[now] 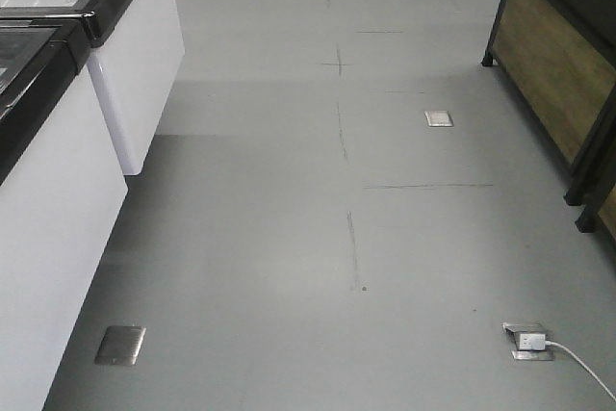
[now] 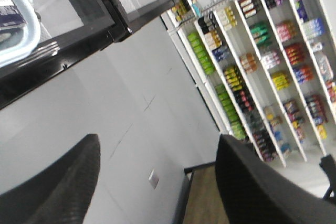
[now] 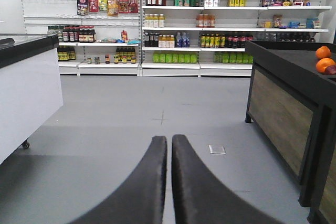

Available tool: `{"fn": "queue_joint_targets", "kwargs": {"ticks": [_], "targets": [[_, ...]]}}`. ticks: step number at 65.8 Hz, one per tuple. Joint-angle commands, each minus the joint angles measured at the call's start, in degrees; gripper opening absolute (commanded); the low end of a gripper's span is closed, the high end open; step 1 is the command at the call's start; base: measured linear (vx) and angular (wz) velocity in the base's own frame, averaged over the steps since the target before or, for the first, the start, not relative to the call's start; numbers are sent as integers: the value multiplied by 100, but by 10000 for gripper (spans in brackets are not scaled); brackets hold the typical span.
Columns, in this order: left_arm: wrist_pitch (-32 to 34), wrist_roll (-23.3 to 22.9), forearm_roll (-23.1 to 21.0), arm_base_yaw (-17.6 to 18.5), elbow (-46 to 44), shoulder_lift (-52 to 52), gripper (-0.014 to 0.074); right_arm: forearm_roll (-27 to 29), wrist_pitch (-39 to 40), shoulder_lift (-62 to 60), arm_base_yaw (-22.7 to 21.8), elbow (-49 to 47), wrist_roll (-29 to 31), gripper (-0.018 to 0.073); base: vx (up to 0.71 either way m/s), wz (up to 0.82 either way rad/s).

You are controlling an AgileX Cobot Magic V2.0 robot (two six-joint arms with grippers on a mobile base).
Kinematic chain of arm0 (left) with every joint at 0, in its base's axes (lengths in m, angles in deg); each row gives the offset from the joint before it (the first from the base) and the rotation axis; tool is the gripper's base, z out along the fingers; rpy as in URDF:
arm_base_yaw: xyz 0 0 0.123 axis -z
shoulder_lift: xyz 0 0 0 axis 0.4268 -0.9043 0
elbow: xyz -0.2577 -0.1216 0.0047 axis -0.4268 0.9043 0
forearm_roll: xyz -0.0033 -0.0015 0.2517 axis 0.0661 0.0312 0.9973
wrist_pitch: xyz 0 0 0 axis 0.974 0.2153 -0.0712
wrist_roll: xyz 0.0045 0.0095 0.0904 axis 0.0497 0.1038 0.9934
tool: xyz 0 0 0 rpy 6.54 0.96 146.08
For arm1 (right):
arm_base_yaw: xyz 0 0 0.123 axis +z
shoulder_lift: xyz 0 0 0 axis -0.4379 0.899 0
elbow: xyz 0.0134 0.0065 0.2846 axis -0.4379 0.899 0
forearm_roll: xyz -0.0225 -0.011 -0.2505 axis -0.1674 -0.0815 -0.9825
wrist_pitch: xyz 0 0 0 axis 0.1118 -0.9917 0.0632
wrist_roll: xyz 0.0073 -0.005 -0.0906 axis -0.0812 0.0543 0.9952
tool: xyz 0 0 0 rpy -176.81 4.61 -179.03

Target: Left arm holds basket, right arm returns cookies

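We are finding the textured left jaws spread, empty; the tapered right jaws are sitting closed over grey floor (image 3: pixel 105 108).

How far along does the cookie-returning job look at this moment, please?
Nothing looks done. The left gripper is open and empty; a light blue hoop, likely the basket handle, shows near the freezer, ungripped. The right gripper is shut on nothing. Holding the basket and returning the cookies both remain.
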Motion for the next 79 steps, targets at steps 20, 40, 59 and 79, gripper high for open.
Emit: {"fn": "queue_joint_targets", "kwargs": {"ticks": [20, 40, 59, 79], "targets": [[-882, 200, -457, -1318, -1422, -1039, 461, -56, 460, -77, -27, 102, -7, -11, 0, 0], [-1078, 327, -597, -1318, -1569, -1978, 486, -56, 460, -77, -27, 102, -7, -11, 0, 0], [-1027, 995, -1997, -1318, -1569, -2683, 549, -56, 460, -77, -27, 102, -7, -11, 0, 0], [-992, 1441, -3021, -1292, -1569, -3331, 549, -56, 460, -77, -27, 102, -7, -11, 0, 0]]}}
